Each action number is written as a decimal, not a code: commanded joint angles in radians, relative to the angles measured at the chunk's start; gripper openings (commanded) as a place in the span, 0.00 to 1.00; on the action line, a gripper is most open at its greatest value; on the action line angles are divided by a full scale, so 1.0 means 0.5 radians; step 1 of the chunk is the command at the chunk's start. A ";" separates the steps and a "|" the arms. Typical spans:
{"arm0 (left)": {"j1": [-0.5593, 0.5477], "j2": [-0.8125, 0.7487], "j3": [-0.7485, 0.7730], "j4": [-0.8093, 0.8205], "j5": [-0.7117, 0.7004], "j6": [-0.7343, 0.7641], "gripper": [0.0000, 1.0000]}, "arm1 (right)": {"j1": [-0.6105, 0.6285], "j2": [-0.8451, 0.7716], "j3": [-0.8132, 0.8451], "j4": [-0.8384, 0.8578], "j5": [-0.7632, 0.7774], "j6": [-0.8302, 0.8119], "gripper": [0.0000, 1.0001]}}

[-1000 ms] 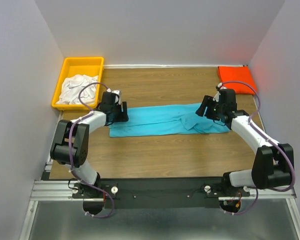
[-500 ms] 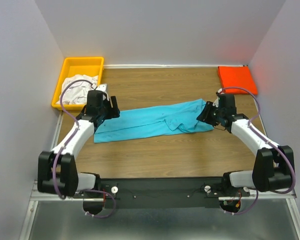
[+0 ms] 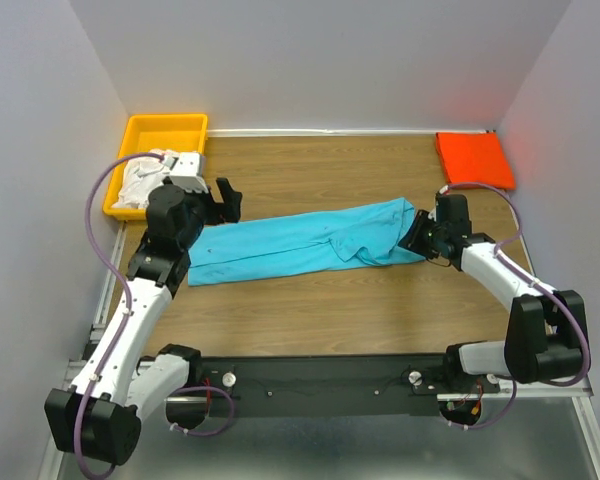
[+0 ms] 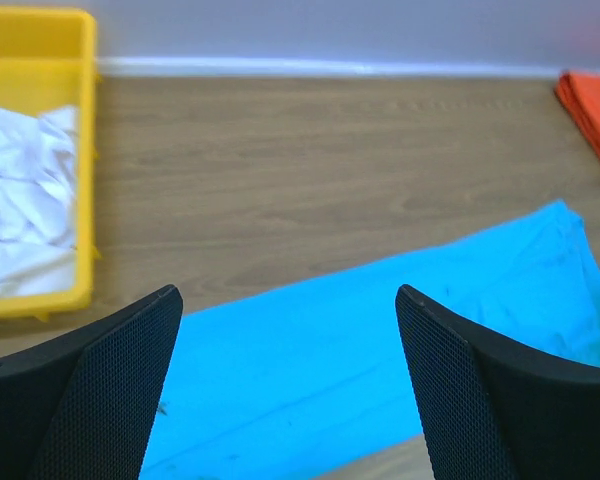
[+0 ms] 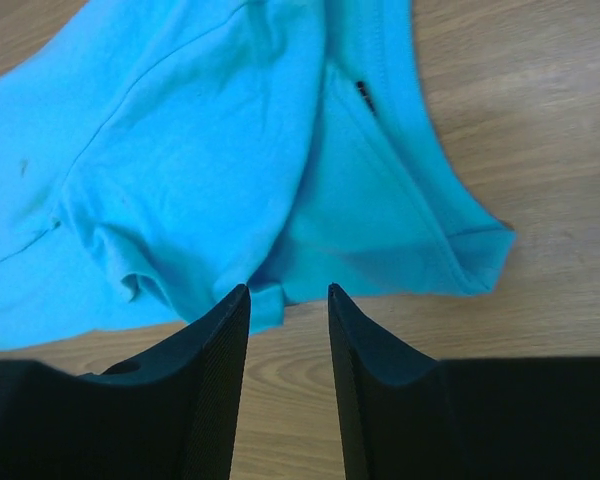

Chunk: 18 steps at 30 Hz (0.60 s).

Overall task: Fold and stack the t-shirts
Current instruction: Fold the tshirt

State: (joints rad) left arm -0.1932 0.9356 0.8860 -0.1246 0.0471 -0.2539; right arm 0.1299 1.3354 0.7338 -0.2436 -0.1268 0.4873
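The turquoise-blue t-shirt lies folded into a long slanted strip across the middle of the table. Its left end is nearer to me than its right end. My left gripper is open and empty, raised above the strip's left part, its fingers wide apart. My right gripper is low at the strip's bunched right end. Its jaws are a little apart, with bare wood between them and the cloth edge at the tips. The folded orange-red t-shirt lies at the far right corner. White cloth is crumpled in the bin.
A yellow plastic bin stands at the far left corner and also shows in the left wrist view. White walls close in the wooden table on three sides. The orange-red shirt shows at the right edge of the left wrist view.
The shirt's left end slid left and toward me, so the strip now lies slanted. My left gripper has let go and risen off it. My right gripper shifted slightly toward me.
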 commanded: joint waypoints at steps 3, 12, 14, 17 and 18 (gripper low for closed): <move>-0.227 -0.082 -0.262 0.114 0.197 0.121 0.95 | -0.091 0.084 -0.065 0.094 0.229 0.117 0.42; -0.491 -0.012 -0.339 0.191 0.157 -0.360 0.95 | -0.317 0.130 -0.326 0.205 0.104 0.225 0.26; -0.579 0.040 -0.333 0.194 0.112 -0.535 0.95 | -0.416 0.085 -0.449 0.217 0.021 0.283 0.25; -0.788 0.174 -0.324 0.224 0.032 -0.630 0.95 | -0.438 -0.032 -0.571 0.214 0.063 0.286 0.25; -0.883 0.221 -0.278 0.212 -0.011 -0.646 0.95 | -0.438 -0.114 -0.593 0.208 0.048 0.274 0.26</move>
State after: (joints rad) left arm -0.5304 0.9768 0.7101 -0.0395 0.1051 -0.4667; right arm -0.0807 1.3334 0.5156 -0.0914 -0.1078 0.6136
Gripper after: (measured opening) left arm 0.950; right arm 0.256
